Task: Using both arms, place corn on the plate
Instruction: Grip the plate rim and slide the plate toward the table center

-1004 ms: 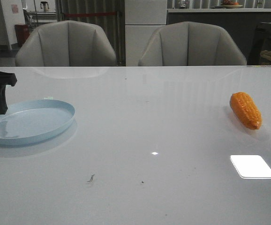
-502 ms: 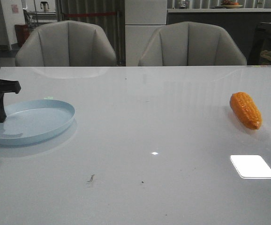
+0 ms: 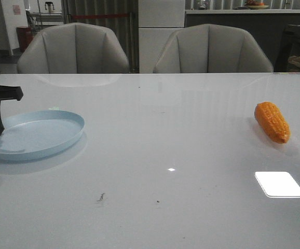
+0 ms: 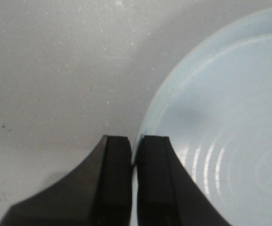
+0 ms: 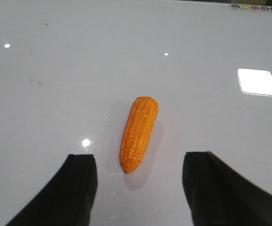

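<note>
One corn [image 3: 272, 122] lies far right; one plate [image 3: 41, 136] left, its rim pinched by the left end effector [image 4: 135, 155]; right end effector [image 5: 140, 183] wide.

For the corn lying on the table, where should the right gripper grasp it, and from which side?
Probably across the thick middle of the corn, from above. It lies flat and alone on the table, its long axis running between the open right gripper fingers, so they can close on its sides.

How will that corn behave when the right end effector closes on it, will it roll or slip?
The corn looks rounded and tapered, so a nudge would probably roll it in a curve. Its glossy kernels and the shiny table suggest it may slip. It looks stiff, probably keeping its shape between the open right end effector.
</note>
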Controlling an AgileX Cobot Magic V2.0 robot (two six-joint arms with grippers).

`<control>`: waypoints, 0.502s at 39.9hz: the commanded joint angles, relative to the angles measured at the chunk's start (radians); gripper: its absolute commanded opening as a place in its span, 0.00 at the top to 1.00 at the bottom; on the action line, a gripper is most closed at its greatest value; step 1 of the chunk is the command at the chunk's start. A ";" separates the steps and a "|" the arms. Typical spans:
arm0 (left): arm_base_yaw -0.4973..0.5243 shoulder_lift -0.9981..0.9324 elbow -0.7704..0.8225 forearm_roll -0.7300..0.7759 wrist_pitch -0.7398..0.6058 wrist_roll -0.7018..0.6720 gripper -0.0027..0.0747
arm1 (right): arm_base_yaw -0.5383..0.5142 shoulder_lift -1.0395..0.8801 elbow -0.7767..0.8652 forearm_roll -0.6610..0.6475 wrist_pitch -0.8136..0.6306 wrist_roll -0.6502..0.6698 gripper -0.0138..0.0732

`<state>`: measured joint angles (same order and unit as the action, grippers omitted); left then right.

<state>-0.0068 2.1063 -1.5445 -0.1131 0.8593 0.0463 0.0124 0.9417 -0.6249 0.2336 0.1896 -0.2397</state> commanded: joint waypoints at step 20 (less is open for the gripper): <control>-0.112 -0.080 -0.118 -0.272 0.147 0.143 0.85 | 0.002 -0.008 -0.035 0.004 -0.069 0.001 0.26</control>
<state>-0.0704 2.0967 -1.6280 -0.3386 0.9997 0.1835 0.0124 0.9417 -0.6249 0.2336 0.1915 -0.2397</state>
